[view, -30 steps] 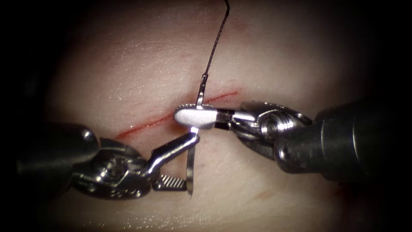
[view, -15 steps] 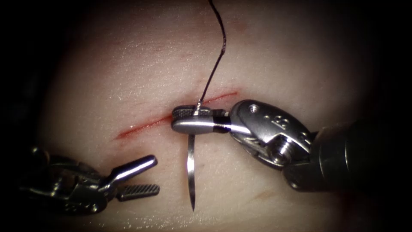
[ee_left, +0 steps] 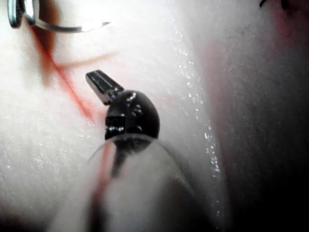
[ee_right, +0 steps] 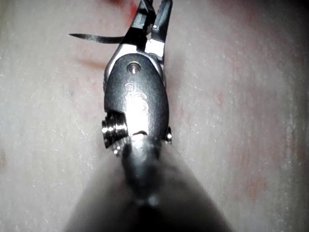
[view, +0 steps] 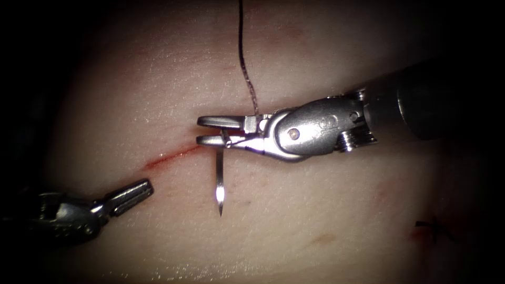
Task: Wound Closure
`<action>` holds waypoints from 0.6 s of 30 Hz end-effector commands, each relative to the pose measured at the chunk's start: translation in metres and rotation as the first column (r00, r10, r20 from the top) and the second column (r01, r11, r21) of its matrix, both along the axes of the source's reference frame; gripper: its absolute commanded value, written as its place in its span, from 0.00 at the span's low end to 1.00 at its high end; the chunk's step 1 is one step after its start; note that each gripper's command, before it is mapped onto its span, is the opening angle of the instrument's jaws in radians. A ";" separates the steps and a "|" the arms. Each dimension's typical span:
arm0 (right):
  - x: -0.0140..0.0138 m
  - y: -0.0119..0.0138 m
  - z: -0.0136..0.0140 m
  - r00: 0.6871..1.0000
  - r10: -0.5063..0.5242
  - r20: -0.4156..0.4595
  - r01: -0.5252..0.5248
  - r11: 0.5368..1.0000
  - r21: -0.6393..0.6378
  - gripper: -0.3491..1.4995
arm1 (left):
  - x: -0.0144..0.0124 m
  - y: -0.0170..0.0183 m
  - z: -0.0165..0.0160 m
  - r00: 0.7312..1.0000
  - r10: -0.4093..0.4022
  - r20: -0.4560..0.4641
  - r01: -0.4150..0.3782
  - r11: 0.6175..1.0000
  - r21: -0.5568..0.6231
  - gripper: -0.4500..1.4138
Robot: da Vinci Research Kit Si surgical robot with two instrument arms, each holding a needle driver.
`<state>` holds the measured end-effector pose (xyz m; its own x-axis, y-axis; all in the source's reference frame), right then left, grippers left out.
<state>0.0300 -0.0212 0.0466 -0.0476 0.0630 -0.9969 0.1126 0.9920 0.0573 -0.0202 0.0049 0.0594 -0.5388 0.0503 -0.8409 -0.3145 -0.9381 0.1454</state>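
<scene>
My right tool (view: 203, 130) reaches in from the right over the cut (view: 168, 155), its jaws parted around the curved needle (view: 219, 179) close to the thread end. The needle hangs free of the tissue (view: 158, 79), with its tip pointing toward the near side of the cut. Dark thread (view: 243, 58) runs up from the jaws and out of view. Low on the left, my left tool (view: 143, 188) is shut and holds nothing. The left wrist view shows that tool (ee_left: 98, 80) beside the cut (ee_left: 63, 79), with the needle (ee_left: 72, 28) farther off. In the right wrist view, the right tool (ee_right: 155, 14) has the needle (ee_right: 91, 37) between its jaws.
Short dark thread ends with a spot of red fluid (view: 430, 230) mark the tissue at the lower right. A faint pink blotch (view: 322, 239) lies on the near side of the cut.
My left tool let go of the needle, drew back to the lower left and shut. My right tool turned its wrist and rose slightly, keeping the needle; the thread swung left.
</scene>
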 end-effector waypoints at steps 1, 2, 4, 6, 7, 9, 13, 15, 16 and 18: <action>0.0013 -0.0002 0.0005 1.000 -0.003 0.002 0.003 1.000 -0.012 0.00 | -0.0006 -0.0007 0.0012 1.000 -0.004 -0.008 0.004 1.000 0.025 0.00; 0.0014 -0.0001 0.0005 1.000 0.000 0.006 0.000 1.000 -0.012 0.00 | -0.0006 -0.0009 0.0017 1.000 -0.002 -0.015 0.002 0.999 0.037 0.00; 0.0017 0.0002 0.0007 1.000 0.009 0.014 -0.008 1.000 -0.016 0.00 | -0.0007 -0.0011 0.0027 1.000 -0.004 -0.027 0.006 0.997 0.071 0.00; 0.0022 0.0005 0.0009 0.999 0.024 0.024 -0.023 0.998 -0.051 0.00 | -0.0008 -0.0012 0.0039 0.999 -0.015 -0.041 0.019 0.995 0.102 0.00; 0.0023 0.0006 0.0010 0.999 0.024 0.025 -0.023 0.998 -0.063 0.00 | -0.0008 -0.0012 0.0042 0.999 -0.014 -0.048 0.018 0.994 0.103 0.00; 0.0027 0.0007 0.0011 0.999 0.022 0.035 -0.018 0.995 -0.099 0.00 | -0.0010 -0.0012 0.0046 0.999 -0.021 -0.048 0.027 0.993 0.117 0.00; 0.0032 0.0008 0.0011 0.999 0.010 0.053 -0.002 0.987 -0.160 0.00 | -0.0012 -0.0013 0.0048 0.998 -0.020 -0.058 0.028 0.990 0.139 0.00; 0.0036 0.0009 0.0012 0.998 0.001 0.059 0.010 0.981 -0.196 0.00 | -0.0014 -0.0013 0.0048 0.998 -0.018 -0.059 0.026 0.989 0.149 0.00; 0.0038 0.0009 0.0012 0.998 -0.001 0.061 0.014 0.978 -0.207 0.00 | -0.0016 -0.0012 0.0048 0.998 -0.020 -0.059 0.029 0.987 0.156 0.00; 0.0043 0.0010 0.0013 0.997 -0.015 0.072 0.033 0.965 -0.260 0.00 | -0.0021 -0.0010 0.0048 0.999 -0.024 -0.046 0.032 0.984 0.174 0.00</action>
